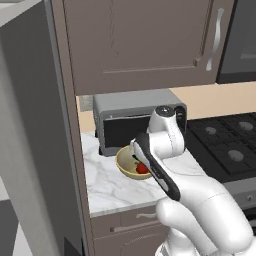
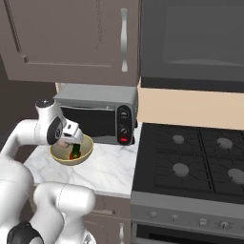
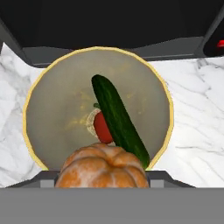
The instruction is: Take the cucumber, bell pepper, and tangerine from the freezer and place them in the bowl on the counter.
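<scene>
Cucumber (image 3: 119, 120), bell pepper (image 3: 102, 127) in bowl (image 3: 52, 109); tangerine (image 3: 102, 166) above rim.

The counter (image 1: 112, 187) is a white marble top with faint grey veins, set over brown drawers (image 1: 127, 227) and running between the tall grey freezer (image 1: 35, 150) and the black stove top (image 2: 190, 162). Directly on it stand the pale yellow-olive bowl (image 3: 52, 92), towards the front, and the grey microwave (image 2: 102, 112) just behind it against the wall.

Inside my pale yellow-olive bowl (image 3: 52, 118): a dark green cucumber (image 3: 118, 118), glossy red bell pepper (image 3: 102, 127); above it, an orange-tan tangerine (image 3: 101, 168); white grey-veined worktop (image 3: 197, 113).
</scene>
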You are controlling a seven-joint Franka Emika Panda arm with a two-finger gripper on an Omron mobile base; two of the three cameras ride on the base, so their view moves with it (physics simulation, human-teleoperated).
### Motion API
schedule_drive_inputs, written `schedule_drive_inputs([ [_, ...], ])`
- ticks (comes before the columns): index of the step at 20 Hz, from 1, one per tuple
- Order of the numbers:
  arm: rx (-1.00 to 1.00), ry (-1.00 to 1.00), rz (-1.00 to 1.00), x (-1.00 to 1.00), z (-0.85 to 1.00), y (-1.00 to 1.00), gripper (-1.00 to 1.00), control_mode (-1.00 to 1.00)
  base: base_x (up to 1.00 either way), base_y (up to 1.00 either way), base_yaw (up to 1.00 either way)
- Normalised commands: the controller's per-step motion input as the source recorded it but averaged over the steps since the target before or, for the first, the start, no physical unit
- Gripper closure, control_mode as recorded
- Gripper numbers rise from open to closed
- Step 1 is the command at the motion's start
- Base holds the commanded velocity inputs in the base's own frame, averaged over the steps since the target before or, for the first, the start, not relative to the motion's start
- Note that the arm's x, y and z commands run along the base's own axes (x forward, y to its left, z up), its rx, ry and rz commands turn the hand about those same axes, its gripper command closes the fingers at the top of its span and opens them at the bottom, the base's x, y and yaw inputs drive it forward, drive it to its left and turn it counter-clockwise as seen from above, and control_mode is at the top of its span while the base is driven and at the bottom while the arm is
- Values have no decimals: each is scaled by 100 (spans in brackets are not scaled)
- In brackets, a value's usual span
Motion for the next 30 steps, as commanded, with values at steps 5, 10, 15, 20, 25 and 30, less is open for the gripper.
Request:
schedule_drive_inputs([
  [5,0,8,0,40,-43,25,100,-100,0,0,0],
  [10,0,12,0,27,-29,23,100,-100,0,0,0],
  [15,0,10,0,17,-22,21,100,-100,0,0,0],
  [20,0,3,0,24,-29,14,100,-100,0,0,0],
  [25,0,1,0,26,-30,2,100,-100,0,0,0],
  [30,0,1,0,23,-32,0,100,-100,0,0,0],
])
